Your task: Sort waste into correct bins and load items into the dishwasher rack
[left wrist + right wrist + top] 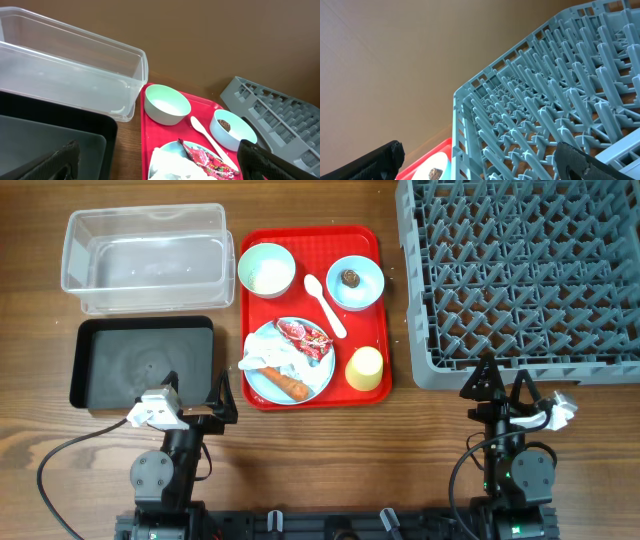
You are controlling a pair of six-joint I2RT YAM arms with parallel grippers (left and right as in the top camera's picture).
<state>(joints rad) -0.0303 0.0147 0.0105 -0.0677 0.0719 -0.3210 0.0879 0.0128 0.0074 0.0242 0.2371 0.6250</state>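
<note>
Your biggest piece, the grey dishwasher rack [520,275], fills the far right of the wooden worktop [420,440], and no dishes show among its pegs. At the far left sits the clear plastic tub [148,255], with the shallower black tray [145,362] just in front of it; neither holds anything you can see. Between these bins and the rack lies the flat red serving tray [300,235], carrying every dish and scrap. Your left tool [196,388] hangs at the near edge of the black tray with its jaws spread wide and empty, and your right tool [503,380] sits at the near edge of the rack, equally wide and empty. On the red tray, the light blue plate [325,372] lies nearest you, with the pale green bowl [266,270] and light blue bowl [356,283] behind it and the small yellow cup [365,367] at its right. The white spoon [325,305] lies between the bowls. The plate holds the red wrapper [305,336], the crumpled napkin [268,358] and the carrot piece [287,384]. The brown morsel [351,278] sits in the blue bowl, and white crumbs [268,277] dust the green one.
</note>
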